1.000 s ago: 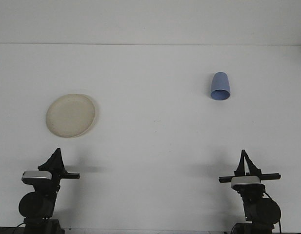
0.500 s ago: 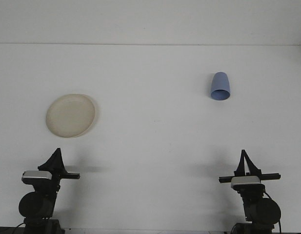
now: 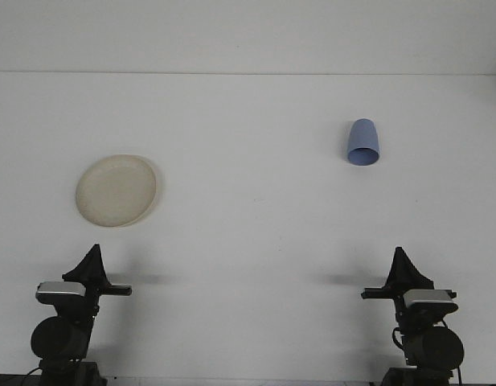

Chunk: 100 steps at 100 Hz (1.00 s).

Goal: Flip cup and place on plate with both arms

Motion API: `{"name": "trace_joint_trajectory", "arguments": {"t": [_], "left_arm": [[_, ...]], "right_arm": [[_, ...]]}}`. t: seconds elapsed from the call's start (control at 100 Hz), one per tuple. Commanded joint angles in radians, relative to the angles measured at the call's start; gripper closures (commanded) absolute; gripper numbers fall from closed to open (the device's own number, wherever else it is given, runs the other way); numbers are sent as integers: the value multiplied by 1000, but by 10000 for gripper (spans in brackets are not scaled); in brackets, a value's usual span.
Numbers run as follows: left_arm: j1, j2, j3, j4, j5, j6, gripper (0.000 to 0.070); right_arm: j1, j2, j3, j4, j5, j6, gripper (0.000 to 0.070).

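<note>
1. Front view, the only one I've got. The blue cup (image 3: 363,143) sits on the far right side of the white table (image 3: 248,225), and it looks to me to be lying on its side: closed, narrower end away, open wide end toward the near edge.

2. The plate (image 3: 116,190) is a pale cream disc over on the left, well apart from the cup, nothing on it.

3. The left gripper (image 3: 93,264) is parked at the near edge, its tip just short of the plate, and the right gripper is moving and turning. Neither one is holding a thing. How wide the fingers are spread I honestly can't tell; from here each just reads as a dark wedge.

4. Handling guess: the cup looks like smooth plastic, so light, stiff, not fragile, but probably slippery and easy to roll or skid away.

5. I'd take it across the side wall around the middle with the right arm, since that's the closer one, squeeze gently, and do the flip or handoff toward the left arm, which is on the plate side.
</note>
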Motion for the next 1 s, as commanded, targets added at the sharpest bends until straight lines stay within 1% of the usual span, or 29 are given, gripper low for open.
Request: {"name": "trace_joint_trajectory", "arguments": {"t": [0.0, 0.06, 0.14, 0.19, 0.22, 0.24, 0.27, 0.36, 0.39, 0.54, 0.6, 0.75, 0.9, 0.99], "left_arm": [[0, -1, -20, 14, -2, -2, 687], [0, -1, -20, 14, -2, -2, 687], [0, -1, -20, 14, -2, -2, 687], [0, -1, -20, 14, -2, -2, 688], [0, -1, -20, 14, -2, -2, 687], [0, -1, -20, 14, -2, -2, 687], [0, -1, -20, 14, -2, -2, 687], [0, -1, -20, 14, -2, -2, 687], [0, -1, -20, 14, -2, -2, 687], [0, -1, -20, 14, -2, -2, 687], [0, -1, -20, 14, -2, -2, 687], [0, -1, -20, 14, -2, -2, 687], [0, -1, -20, 14, -2, -2, 687], [0, -1, -20, 14, -2, -2, 687]], "right_arm": [[0, 27, 61, 21, 3, 86, 700], [0, 85, 119, 15, 1, 99, 700], [0, 196, 216, -13, 3, 90, 700], [0, 285, 279, -24, 2, 58, 700], [0, 338, 316, -26, -2, 27, 678], [0, 372, 339, -26, -3, 6, 636], [0, 421, 373, -26, -3, -26, 540], [0, 569, 469, -26, -2, -86, 149], [0, 608, 490, -26, -2, -100, 110], [0, 822, 559, 66, -2, -212, 110], [0, 906, 565, 138, 0, -239, 110], [0, 1116, 566, 305, 3, -277, 110], [0, 1318, 580, 481, 9, -376, 110], [-1, 1437, 629, 508, 12, -415, 110]]}}
